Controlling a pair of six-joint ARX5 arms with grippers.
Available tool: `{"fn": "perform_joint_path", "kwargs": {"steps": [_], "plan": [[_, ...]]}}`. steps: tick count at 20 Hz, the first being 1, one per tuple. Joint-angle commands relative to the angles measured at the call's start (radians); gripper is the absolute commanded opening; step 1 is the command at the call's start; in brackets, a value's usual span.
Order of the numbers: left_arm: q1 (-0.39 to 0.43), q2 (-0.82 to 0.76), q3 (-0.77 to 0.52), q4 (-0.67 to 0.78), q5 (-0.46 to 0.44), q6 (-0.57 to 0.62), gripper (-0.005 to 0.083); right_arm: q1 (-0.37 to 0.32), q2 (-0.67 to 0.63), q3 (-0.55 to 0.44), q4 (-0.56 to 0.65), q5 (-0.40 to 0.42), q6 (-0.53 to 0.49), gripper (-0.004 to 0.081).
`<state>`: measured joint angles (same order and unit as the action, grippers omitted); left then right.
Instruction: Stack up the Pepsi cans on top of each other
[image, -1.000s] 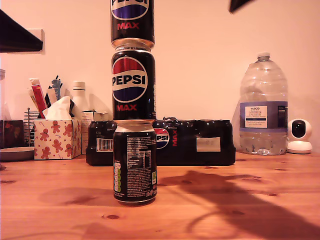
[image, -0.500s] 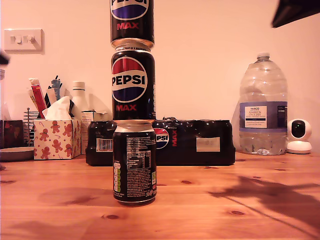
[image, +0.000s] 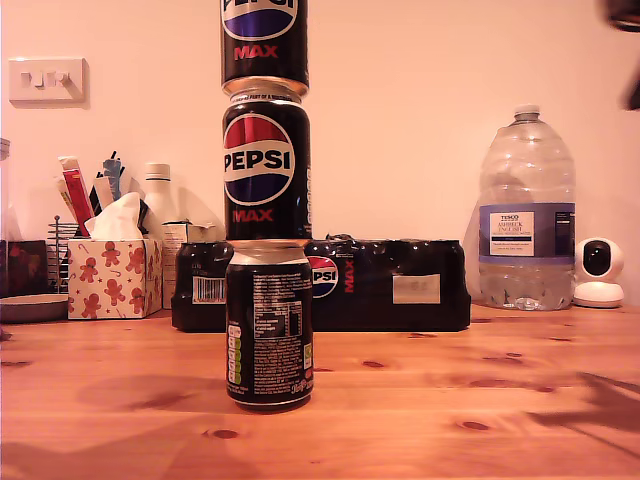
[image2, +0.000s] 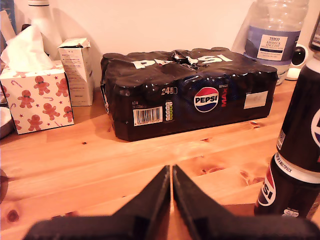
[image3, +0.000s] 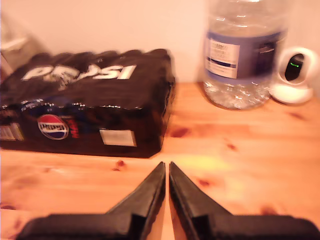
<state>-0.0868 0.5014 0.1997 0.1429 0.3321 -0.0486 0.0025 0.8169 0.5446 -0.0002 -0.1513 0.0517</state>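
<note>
Three black Pepsi Max cans stand in one upright column on the wooden table in the exterior view: the bottom can (image: 268, 325) shows its nutrition text, the middle can (image: 266, 170) its logo, and the top can (image: 264, 40) is cut off by the frame. The first wrist view catches two of them, a lower can (image2: 277, 195) with another can (image2: 300, 120) on it. My first gripper (image2: 171, 169) is shut and empty, off to the side of the stack. My second gripper (image3: 167, 166) is also shut and empty, over bare table, with no can in its view.
A shrink-wrapped Pepsi multipack (image: 390, 285) lies behind the stack. A big water bottle (image: 527, 210) and a small white camera (image: 598, 272) stand at the exterior view's right, a gingerbread tissue box (image: 113, 275) at its left. A dark blurred arm part (image: 625, 15) shows in its top right corner.
The dark arm part in the exterior view's upper right slid further right, into the corner. A dark shape at the upper left left the picture. The shadow on the table shrank rightward. The stack stayed still.
</note>
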Motion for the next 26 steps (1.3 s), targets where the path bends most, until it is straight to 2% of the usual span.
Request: {"fn": "perform_joint_path", "kwargs": {"steps": [1,4,10,15,19,23,26], "plan": [[0.001,0.003,-0.019,0.013,0.005,-0.004,-0.0023,-0.025,-0.053,-0.061,0.011,-0.011,0.005,-0.0013],[0.001,0.003,-0.023,0.012,0.029,-0.008,-0.0023,-0.04,-0.161,-0.138,0.008,-0.052,0.01,-0.0013],[-0.003,0.0,-0.059,0.011,0.057,-0.033,-0.0023,-0.013,-0.358,-0.247,-0.045,-0.049,0.045,-0.0013],[-0.035,-0.01,-0.074,0.006,0.084,-0.049,-0.0023,0.048,-0.517,-0.252,-0.176,-0.04,0.046,-0.0013],[-0.076,-0.093,-0.074,-0.042,0.078,-0.048,-0.0023,0.099,-0.65,-0.251,-0.246,-0.021,0.045,-0.0013],[-0.085,-0.23,-0.074,-0.125,0.072,-0.061,-0.0022,0.111,-0.747,-0.24,-0.344,-0.049,0.053,-0.0013],[-0.085,-0.289,-0.074,-0.2,0.075,-0.093,-0.0022,0.111,-0.759,-0.24,-0.397,-0.048,0.053,-0.0013]]}}
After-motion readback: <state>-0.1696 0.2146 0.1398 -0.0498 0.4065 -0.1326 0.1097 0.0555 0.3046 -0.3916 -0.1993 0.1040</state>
